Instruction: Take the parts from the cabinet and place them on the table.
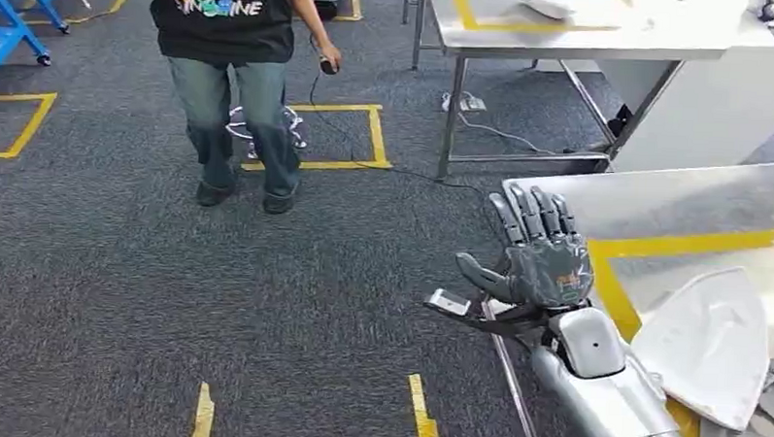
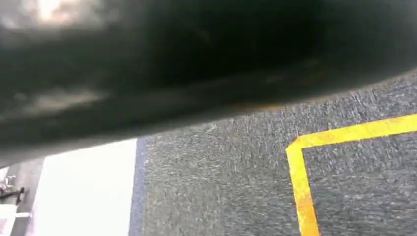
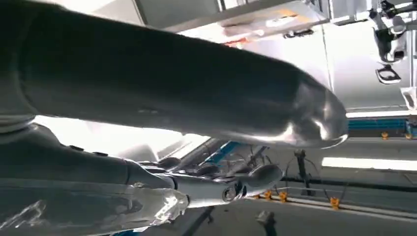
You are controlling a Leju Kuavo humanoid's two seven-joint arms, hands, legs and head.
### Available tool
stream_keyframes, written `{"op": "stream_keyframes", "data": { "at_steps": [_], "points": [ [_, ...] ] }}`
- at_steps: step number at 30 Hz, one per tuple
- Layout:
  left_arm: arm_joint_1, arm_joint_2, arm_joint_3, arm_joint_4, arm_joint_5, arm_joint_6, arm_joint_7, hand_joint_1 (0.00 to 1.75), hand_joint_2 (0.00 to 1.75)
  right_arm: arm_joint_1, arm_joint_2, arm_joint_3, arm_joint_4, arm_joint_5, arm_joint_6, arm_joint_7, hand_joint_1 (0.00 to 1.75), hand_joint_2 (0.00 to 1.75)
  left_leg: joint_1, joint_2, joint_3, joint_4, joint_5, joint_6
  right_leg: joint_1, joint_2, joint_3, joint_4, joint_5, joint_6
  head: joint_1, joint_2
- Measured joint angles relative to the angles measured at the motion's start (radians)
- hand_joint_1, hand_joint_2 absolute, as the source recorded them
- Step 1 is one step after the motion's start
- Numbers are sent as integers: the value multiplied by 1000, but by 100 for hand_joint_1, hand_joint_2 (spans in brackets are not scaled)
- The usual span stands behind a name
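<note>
My right hand [image 1: 542,253] is raised by the far left corner of the steel table [image 1: 656,199], back toward me, fingers straight and apart, thumb out to the left. Nothing shows in it. In the right wrist view its thick thumb [image 3: 172,83] and dark fingers [image 3: 216,174] stretch out against the ceiling, with a crinkled clear film [image 3: 98,211] at the picture's edge. A white bagged part [image 1: 709,341] lies on the table just right of my right forearm. In the left wrist view a dark blurred shape [image 2: 172,59] hangs above the carpet; how the left hand's fingers lie is unclear.
A person [image 1: 237,77] in a black shirt and jeans stands ahead on the grey carpet, holding a small dark device. A second steel table [image 1: 565,30] stands at the back right. Yellow tape [image 1: 347,135] marks squares on the floor, and blue racks [image 1: 11,21] stand far left.
</note>
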Motion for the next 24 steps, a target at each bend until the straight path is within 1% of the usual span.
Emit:
{"op": "stream_keyframes", "data": {
  "at_steps": [1, 2, 3, 4, 5, 6, 7, 8, 9, 10, 11, 12, 13, 14, 15, 16, 17, 18, 19, 20, 21, 22, 23, 24],
  "points": [
    [-1, -1, 0, 0, -1, 0, 0, 0, 0, 7, -1, 0, 0, 7, 0, 6, 0, 0, -1, -8, 0, 0, 0, 0, -3, 3, -44, 89, -37, 3, 0, 0],
    [0, -1, 0, 0, -3, 0, 0, 0, 0, 13, -1, 2, 0, 14, 0, 10, 0, 0, -1, -15, -1, 1, -1, -1, -5, 3, -81, 159, -60, 7, -1, 0],
    [0, -1, 0, 0, -4, 0, 0, 0, 0, 19, -2, 3, 0, 19, 0, 14, 0, 0, 0, -25, -1, 2, -1, -2, -7, 4, -102, 189, -58, 10, 0, 0],
    [2, -2, 0, 0, -5, 0, 2, 0, 0, 21, -2, 4, 0, 23, 0, 18, 0, 0, 2, -38, -1, 5, -2, -8, -12, 4, -95, 166, -29, 13, 0, 0],
    [3, -2, 0, 0, -6, 0, 2, 0, 0, 21, -2, 4, 0, 26, 0, 21, 0, 0, 6, -51, -2, 11, -4, -14, -17, 5, -67, 99, 18, 17, 0, 0],
    [3, -2, 0, 0, -6, -1, 3, 0, 0, 20, -3, 4, -2, 31, 0, 24, 0, 0, 10, -64, -2, 18, -9, -23, -23, 14, -22, 6, 69, 22, 0, 0],
    [2, -2, 0, 0, -6, -1, 3, 0, 0, 20, -4, 4, -2, 33, 0, 26, 0, 0, 13, -75, -4, 30, -15, -32, -31, 39, 15, -72, 96, 28, 0, 0],
    [1, 2, 0, 0, -6, -1, 3, 0, 0, 20, -7, 5, -2, 33, 0, 29, 0, 0, 11, -84, -15, 40, -19, -44, -29, 81, 27, -84, 65, 32, 4, 0],
    [-1, 2, 0, 0, -6, -1, 3, 0, 0, 21, -7, 6, -4, 35, 0, 31, 0, 0, 11, -94, -24, 50, -17, -50, -28, 67, 29, -83, 73, 13, 3, 0],
    [1, 1, 0, 0, -7, 0, 4, 0, 0, 23, -7, 7, -5, 37, 0, 33, 0, 0, 15, -100, -29, 48, -14, -55, -25, 60, 24, -79, 72, 7, 1, 0],
    [5, 1, 0, 0, -6, 0, 6, 0, 0, 23, -7, 10, -5, 40, 0, 34, 0, 0, 18, -108, -32, 45, -9, -61, -20, 52, 21, -74, 73, -2, 1, 0],
    [8, 2, 0, 0, -6, 0, 6, 0, 0, 22, -7, 10, -5, 41, 0, 36, 0, 0, 21, -116, -36, 46, -10, -66, -21, 43, 22, -74, 74, -10, 1, 0],
    [10, 2, 0, 0, -6, 0, 8, 0, 0, 20, -7, 10, -6, 44, 0, 39, 0, 0, 21, -94, -37, 56, -19, -68, -22, 31, 23, -77, 77, -18, 2, 0],
    [10, 2, 0, 0, -6, 1, 9, 0, 0, 20, -7, 10, -8, 48, 0, 43, 0, 0, 17, -53, -52, 89, -44, -70, -20, 23, 23, -77, 76, -25, -5, 0],
    [7, 2, 0, 0, -6, 1, 9, 0, 0, 20, -8, 10, -12, 52, 0, 48, 0, 0, 17, -30, -85, 159, -83, -72, -16, 11, 23, -77, 75, -30, -8, 0],
    [5, 2, 0, 0, -6, 1, 9, 0, 0, 21, -8, 10, -13, 56, 0, 51, 0, 0, 17, -19, -126, 245, -123, -73, -12, -2, 23, -76, 74, -32, -6, 0],
    [4, 2, 0, 0, -6, 1, 10, 0, 0, 23, -8, 11, -13, 57, 0, 55, 0, 0, 17, -14, -166, 328, -154, -72, -9, -18, 22, -76, 72, -35, -7, 0],
    [5, 2, 0, 0, -6, 1, 11, 0, 0, 24, -8, 13, -13, 57, 0, 57, 0, 0, 17, -14, -185, 367, -159, -70, -6, -29, 23, -76, 71, -37, -7, 0],
    [8, 2, 0, 0, -6, 1, 12, 0, 0, 25, -8, 14, -13, 56, 0, 57, 0, 0, 16, -14, -181, 359, -142, -67, -3, -41, 24, -76, 69, -39, -7, 0],
    [9, 2, 0, 0, -6, 1, 12, 0, 0, 24, -8, 16, -13, 56, 0, 57, 0, 0, 15, -13, -160, 315, -109, -62, -1, -52, 27, -76, 67, -40, -7, 0],
    [8, 2, 0, 0, -6, 3, 12, 0, 0, 24, -8, 17, -14, 53, 0, 57, 0, 0, 12, -7, -117, 231, -61, -54, 1, -56, 32, -76, 64, -38, -6, 0],
    [8, 2, 0, 0, -6, 4, 14, 0, 0, 22, -8, 18, -16, 46, 0, 55, 0, 0, 7, 4, -69, 141, -19, -44, 2, -65, 37, -76, 61, -36, -6, 0],
    [8, 5, 0, 0, -6, 7, 15, 0, 0, 20, -8, 19, -19, 32, 0, 46, 0, 0, -1, 17, -41, 89, -18, -36, 2, -71, 37, -77, 58, -34, -6, 0],
    [7, 5, 0, 0, -5, 7, 15, 0, 0, 17, -8, 20, -19, 19, 0, 37, 0, 0, -3, 17, -32, 68, -27, -33, 7, -74, 34, -74, 55, -29, -7, 0]
  ]
}}
